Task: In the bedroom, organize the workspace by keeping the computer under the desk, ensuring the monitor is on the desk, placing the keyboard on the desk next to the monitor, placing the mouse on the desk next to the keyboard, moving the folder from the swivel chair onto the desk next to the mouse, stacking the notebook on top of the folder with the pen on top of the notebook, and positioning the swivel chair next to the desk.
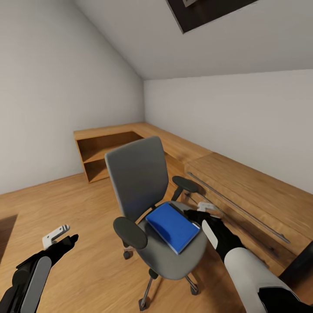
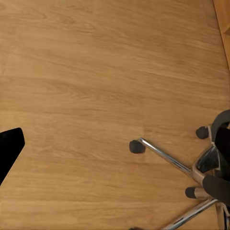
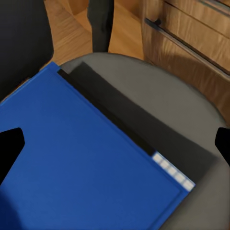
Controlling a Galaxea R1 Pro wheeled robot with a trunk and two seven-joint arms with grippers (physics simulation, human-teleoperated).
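Blue stands out first from the head view: the folder (image 1: 173,226) lies flat on the grey seat of the swivel chair (image 1: 138,179), which stands in the middle of the wooden floor (image 1: 65,204). The right gripper (image 1: 201,210) hangs just beside the folder's far corner, over the seat edge near the chair's armrest (image 1: 185,184); from here I cannot tell how far its fingers are spread. Just past that gripper runs a low light-wood cabinet (image 1: 261,195) with a long metal rail along its front. The left gripper (image 1: 61,236) is held well apart from the chair, out over bare floor, and its opening is hard to judge from this angle. Beyond the chair an open wooden shelf unit (image 1: 104,152) fills the corner under the sloping white wall.

From the left wrist, the floor (image 2: 96,86) lies below the gripper, with two dark fingertips (image 2: 10,148) at opposite edges of the frame. The chair's chrome base (image 2: 177,165) and black castors sit off to one side, near but not under the gripper.

From the right wrist, the folder (image 3: 81,163) lies directly beneath the gripper, resting on the grey seat (image 3: 163,105), a dark strip running along one edge. Two dark fingertips (image 3: 8,143) show at opposite edges of the frame, so this gripper is spread wide and holds nothing. The wooden cabinet front (image 3: 191,38) with its rail stands just beyond the seat.
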